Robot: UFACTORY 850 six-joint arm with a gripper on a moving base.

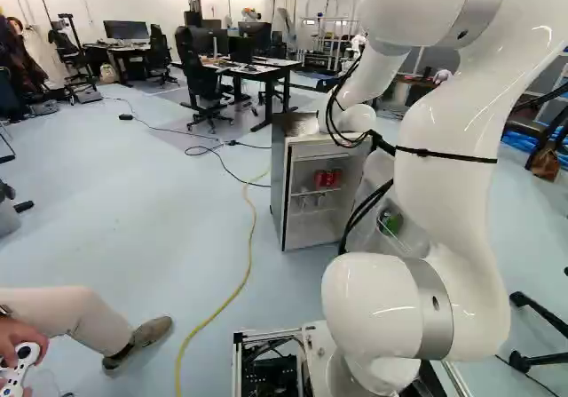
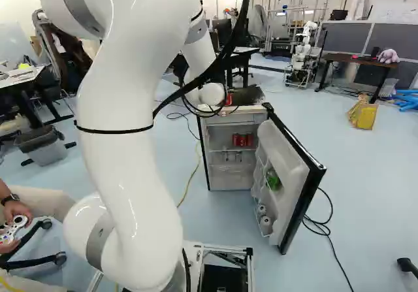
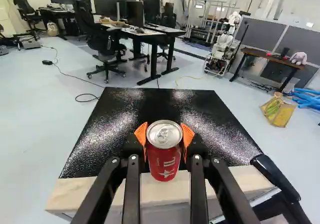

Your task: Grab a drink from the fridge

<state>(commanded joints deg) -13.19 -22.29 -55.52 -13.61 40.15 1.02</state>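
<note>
No full word reads clearly. On the red can (image 3: pixel 157 170), seen against the top of the fridge (image 3: pixel 90 154) in the wrist view, large white letters run lengthwise — only part of the lettering shows — with finer print alongside. On the red cans (image 2: pixel 242 140) near the centre of the right base view, markings are too small to read.

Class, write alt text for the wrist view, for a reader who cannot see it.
A red drink can is gripped between two orange-padded fingers, with the fridge's shiny black top beyond it. Farther off, office chairs and desks with monitors stand on a pale floor.
</note>
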